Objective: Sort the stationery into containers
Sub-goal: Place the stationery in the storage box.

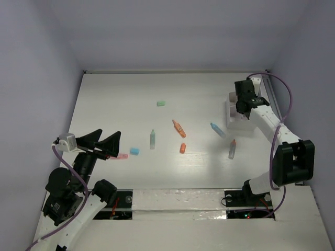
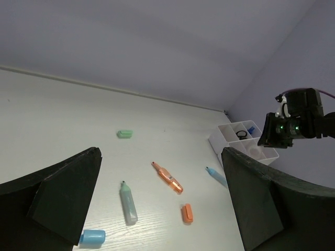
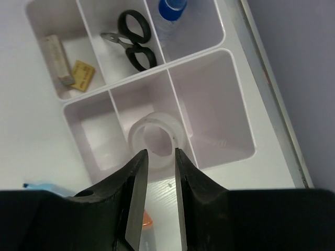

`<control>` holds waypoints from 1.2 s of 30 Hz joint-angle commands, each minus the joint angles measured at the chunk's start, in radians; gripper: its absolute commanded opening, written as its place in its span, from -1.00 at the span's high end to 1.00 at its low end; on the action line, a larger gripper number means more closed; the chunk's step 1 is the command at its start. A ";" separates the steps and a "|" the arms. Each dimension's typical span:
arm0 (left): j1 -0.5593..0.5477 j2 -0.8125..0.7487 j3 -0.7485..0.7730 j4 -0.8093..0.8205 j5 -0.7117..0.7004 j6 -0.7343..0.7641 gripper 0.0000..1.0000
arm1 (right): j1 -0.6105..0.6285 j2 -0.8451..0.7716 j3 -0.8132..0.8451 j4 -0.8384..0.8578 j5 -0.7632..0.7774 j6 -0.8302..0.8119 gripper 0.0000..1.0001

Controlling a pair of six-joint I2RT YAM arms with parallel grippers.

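From above: left gripper point(image 1: 99, 140) high at the near left, fingers spread wide, nothing between them. Right gripper point(image 1: 242, 109) at the far right, hanging over the white tray point(image 1: 230, 121); finger gap not readable from here. Loose on the table point(image 1: 115, 94) between the arms: green eraser point(image 1: 161, 103), orange pen point(image 1: 178, 127), orange stub point(image 1: 182, 148), mint pen point(image 1: 152, 138), blue eraser point(image 1: 134, 151), pink piece point(image 1: 121, 156) just beside the left fingers, blue pen point(image 1: 217, 129), grey pen point(image 1: 232, 149).

Left wrist: wide-spread fingers framing that scatter, plus a glimpse into the tray's far compartments, a dark looped shape and something blue, too small to name.

Right wrist: only here the tray's contents plain. Fingers parted by a narrow gap, pinching nothing, directly above the white tape ring point(image 3: 156, 137) lying in the near middle compartment. Scissors point(image 3: 133, 39) in the far middle one, a blue item point(image 3: 172, 8) far right, tan blocks point(image 3: 57, 52) far left.
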 commanded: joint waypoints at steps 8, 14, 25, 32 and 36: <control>0.002 0.037 0.013 0.036 0.000 0.003 -0.98 | 0.000 0.010 0.056 -0.020 -0.049 0.002 0.60; 0.002 0.040 0.013 0.036 0.004 0.003 -0.98 | 0.000 0.076 0.049 0.024 -0.095 0.006 0.65; 0.002 0.040 0.013 0.037 0.004 0.005 -0.98 | 0.000 0.144 0.050 0.124 -0.013 0.005 0.71; 0.002 0.038 0.013 0.034 0.002 0.005 -0.98 | 0.000 0.139 0.095 0.105 -0.006 0.006 0.72; 0.002 0.040 0.013 0.036 0.004 0.005 -0.98 | 0.012 0.054 0.055 0.147 -0.205 0.000 0.70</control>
